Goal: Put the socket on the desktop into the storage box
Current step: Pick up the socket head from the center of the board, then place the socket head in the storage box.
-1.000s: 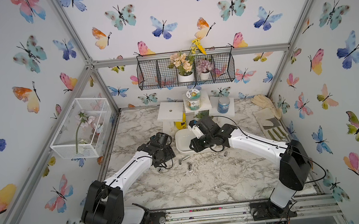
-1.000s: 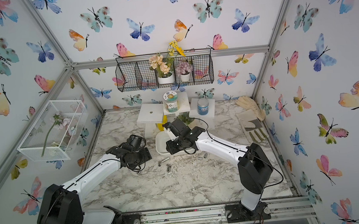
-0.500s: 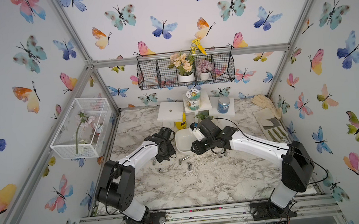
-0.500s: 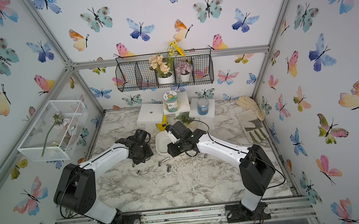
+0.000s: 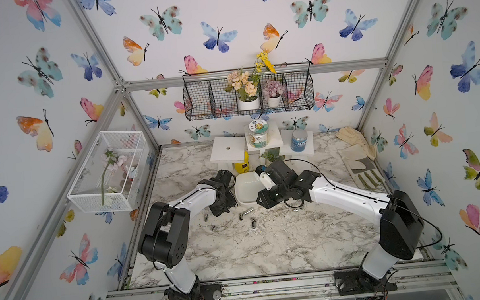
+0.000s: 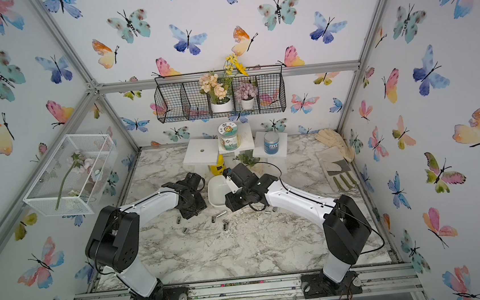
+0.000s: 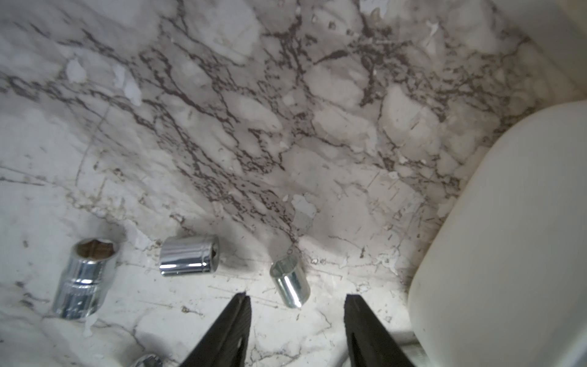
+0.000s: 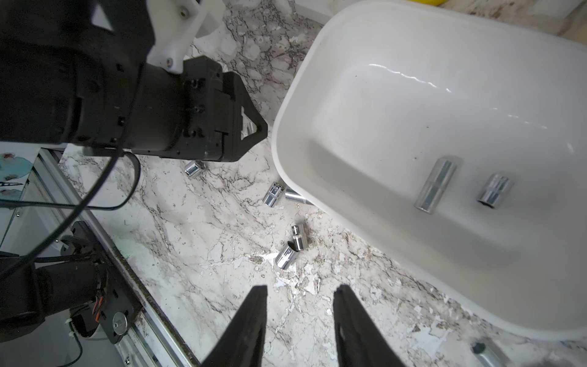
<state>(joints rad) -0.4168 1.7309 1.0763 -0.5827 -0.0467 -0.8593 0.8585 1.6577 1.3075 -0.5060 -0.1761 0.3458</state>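
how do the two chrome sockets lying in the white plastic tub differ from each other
The long chrome socket is far longer and slimmer than the stubby short chrome socket. The short chrome socket shows a dark open end in the right wrist view; the long chrome socket shows no bore there. Both are shiny metal, lying on their sides, apart and roughly parallel, on the floor of the white plastic storage box.
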